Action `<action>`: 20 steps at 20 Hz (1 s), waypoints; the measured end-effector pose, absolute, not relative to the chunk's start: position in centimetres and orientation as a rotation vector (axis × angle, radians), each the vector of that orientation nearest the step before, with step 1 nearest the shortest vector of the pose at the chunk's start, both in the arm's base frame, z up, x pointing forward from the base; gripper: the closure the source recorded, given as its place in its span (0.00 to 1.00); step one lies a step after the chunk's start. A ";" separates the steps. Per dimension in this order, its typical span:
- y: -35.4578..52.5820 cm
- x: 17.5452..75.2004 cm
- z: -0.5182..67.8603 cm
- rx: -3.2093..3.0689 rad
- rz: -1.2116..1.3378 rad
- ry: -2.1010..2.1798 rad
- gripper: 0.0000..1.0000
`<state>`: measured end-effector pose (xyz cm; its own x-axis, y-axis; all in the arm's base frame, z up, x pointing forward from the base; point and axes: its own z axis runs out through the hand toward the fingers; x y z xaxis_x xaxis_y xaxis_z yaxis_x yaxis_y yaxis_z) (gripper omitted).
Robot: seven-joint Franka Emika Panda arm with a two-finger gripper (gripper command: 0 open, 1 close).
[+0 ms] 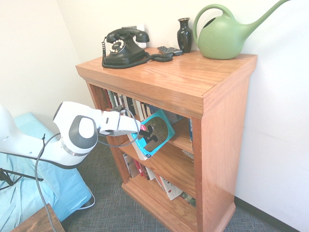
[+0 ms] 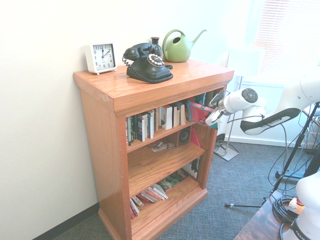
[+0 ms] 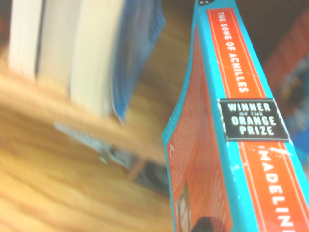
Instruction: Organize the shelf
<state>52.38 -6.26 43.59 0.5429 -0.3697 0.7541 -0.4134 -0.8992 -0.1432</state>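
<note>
Telephone (image 1: 124, 47), vase (image 1: 184, 35), watering can (image 1: 223, 37), clock (image 2: 100, 57)

My closed gripper (image 1: 140, 131) has a dark fingertip in view against the cover of the turquoise paperback with the orange spine (image 1: 154, 133). In the wrist view, this book's lower end and the author's name are cut off by the frame edge, and the upright pale books (image 3: 72, 48) are blurred. The green plastic watering can's (image 1: 224, 36) spout tip leaves the first exterior frame.

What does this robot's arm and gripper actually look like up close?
The arm is glossy white with rounded, bulging segments and dark grey caps and bands at its joints. Thin grey cables loop alongside it. The gripper is a white block with dark parts at its tip.
</note>
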 end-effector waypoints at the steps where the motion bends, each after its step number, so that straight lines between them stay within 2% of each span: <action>1: -6.1 52.9 43.3 2.727 1.307 -0.699 1.00; 20: -5.4 56.3 42.4 2.836 1.384 -0.886 1.00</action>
<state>56.27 -5.37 42.43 0.4996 -0.5227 0.6908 -0.4083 -0.8454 -0.3444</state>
